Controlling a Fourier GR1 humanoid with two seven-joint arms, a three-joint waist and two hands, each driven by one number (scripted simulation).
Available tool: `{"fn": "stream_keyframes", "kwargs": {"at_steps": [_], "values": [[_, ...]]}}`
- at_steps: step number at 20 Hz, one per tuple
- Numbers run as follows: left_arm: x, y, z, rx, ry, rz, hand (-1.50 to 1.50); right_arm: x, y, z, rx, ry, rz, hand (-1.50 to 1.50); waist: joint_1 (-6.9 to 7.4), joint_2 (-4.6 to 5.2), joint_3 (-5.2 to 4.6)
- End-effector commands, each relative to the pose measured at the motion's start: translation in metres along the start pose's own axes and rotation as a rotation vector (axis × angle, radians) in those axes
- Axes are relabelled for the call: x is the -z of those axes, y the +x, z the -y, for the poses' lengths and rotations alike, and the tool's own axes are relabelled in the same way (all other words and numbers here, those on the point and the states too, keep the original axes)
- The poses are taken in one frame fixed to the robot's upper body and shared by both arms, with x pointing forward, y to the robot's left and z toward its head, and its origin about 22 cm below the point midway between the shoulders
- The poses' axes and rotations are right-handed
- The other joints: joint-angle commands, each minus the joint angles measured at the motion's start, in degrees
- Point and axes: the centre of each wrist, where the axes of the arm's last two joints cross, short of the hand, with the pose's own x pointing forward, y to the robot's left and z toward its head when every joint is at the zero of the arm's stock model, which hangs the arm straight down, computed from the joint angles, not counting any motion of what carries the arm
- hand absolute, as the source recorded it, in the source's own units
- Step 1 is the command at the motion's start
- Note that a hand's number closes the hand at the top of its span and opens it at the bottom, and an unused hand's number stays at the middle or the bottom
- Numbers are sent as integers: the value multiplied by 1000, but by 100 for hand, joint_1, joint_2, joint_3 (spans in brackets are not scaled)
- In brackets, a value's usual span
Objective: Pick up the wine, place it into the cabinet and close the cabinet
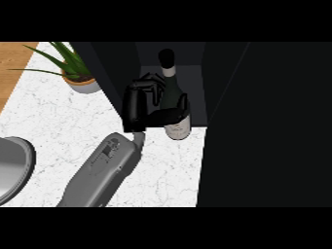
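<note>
Left hand (135, 103) around wine (176, 128) at cabinet (283, 121)

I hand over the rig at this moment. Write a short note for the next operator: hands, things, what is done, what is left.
Hands: the left robot hand is shut on the wine bottle, holding it upright. The right robot hand is not in view.
Things: the wine bottle is at the open front of the black cabinet, apparently not yet set on its floor.
Done: pick-up.
Left: set it inside, release, close the cabinet.
</note>
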Motion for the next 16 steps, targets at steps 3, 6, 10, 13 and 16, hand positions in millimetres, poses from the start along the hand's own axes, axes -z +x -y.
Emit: {"fn": "stream_keyframes", "kwargs": {"at_steps": [3,6,10,13,16], "values": [[6,-13,-18,-5,13,-31,150,-27,17,0,40,27,50,-150,-4,-3,1],[22,-2,-7,-21,6,-37,150,-30,17,-7,62,15,43,-150,-9,-8,1],[44,-8,-9,-6,24,-61,150,-18,21,2,51,30,46,-150,-56,12,1],[45,-13,-8,18,12,-97,150,-17,20,5,62,37,47,-150,-43,8,2],[58,-10,-3,45,7,-91,150,-19,13,2,70,26,41,-150,-56,11,2]]}}
